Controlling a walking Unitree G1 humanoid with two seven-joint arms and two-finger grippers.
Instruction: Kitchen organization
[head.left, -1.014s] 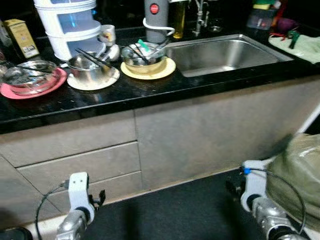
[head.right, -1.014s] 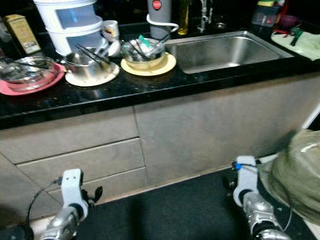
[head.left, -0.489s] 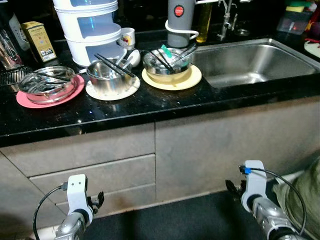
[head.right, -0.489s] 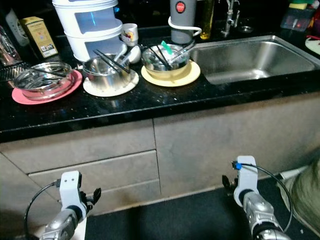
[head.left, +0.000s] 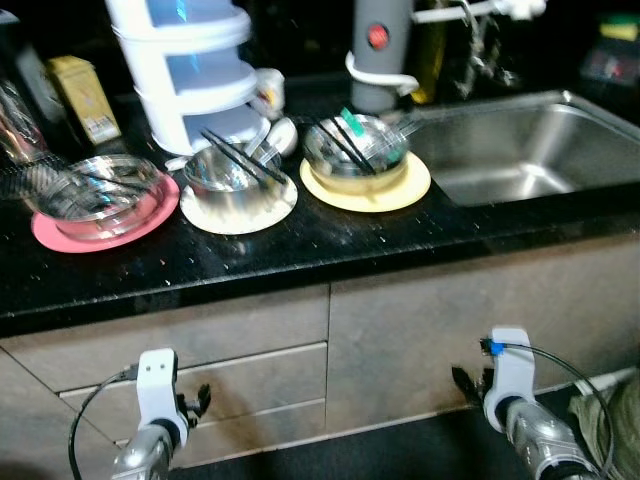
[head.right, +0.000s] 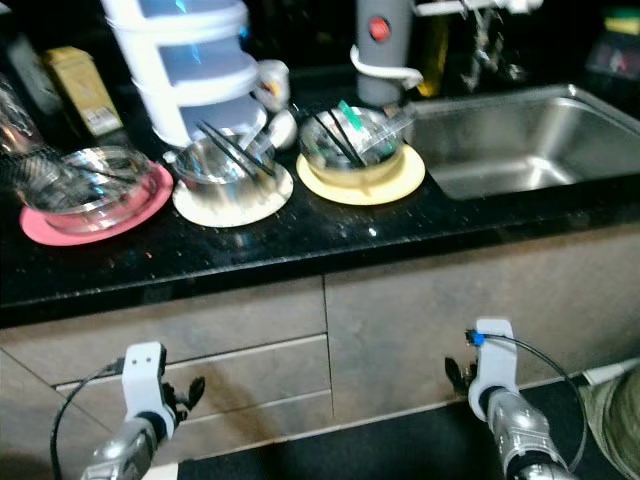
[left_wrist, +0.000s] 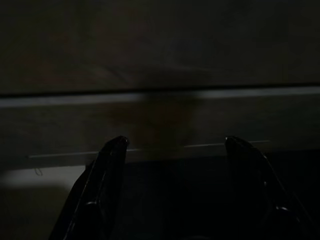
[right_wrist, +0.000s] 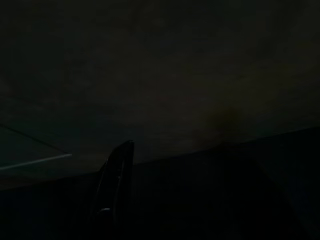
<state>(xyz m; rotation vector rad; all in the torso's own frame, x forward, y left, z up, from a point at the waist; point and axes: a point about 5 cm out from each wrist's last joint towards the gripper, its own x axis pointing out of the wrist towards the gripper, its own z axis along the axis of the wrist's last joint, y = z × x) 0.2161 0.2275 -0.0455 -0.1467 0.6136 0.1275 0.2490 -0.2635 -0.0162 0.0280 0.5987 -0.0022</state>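
On the black counter (head.left: 300, 250) stand three sets of dishes in a row. A glass bowl sits on a pink plate (head.left: 95, 212) at the left. A steel bowl with black chopsticks rests on a white plate (head.left: 238, 195) in the middle. A glass bowl (head.left: 355, 150) holding chopsticks and a green utensil sits on a yellow plate (head.left: 368, 185) beside the steel sink (head.left: 530, 150). Both arms hang low in front of the cabinet. My left gripper (left_wrist: 172, 145) is open with nothing between its fingers. My right gripper (head.left: 465, 382) hangs in deep shade, with one finger (right_wrist: 116, 175) faintly visible.
A tall white stacked container (head.left: 185, 70), a small mug (head.left: 270, 90), a yellow box (head.left: 85, 95) and a grey appliance (head.left: 380, 50) line the back of the counter. Grey drawers (head.left: 200, 375) and a cabinet door (head.left: 470, 300) are below. A greenish bag (head.left: 610, 440) lies at the right edge.
The camera has moved: the counter looks closer and has shifted right in the picture, and the greenish bag has slid almost out of view. Both arms still hang low.
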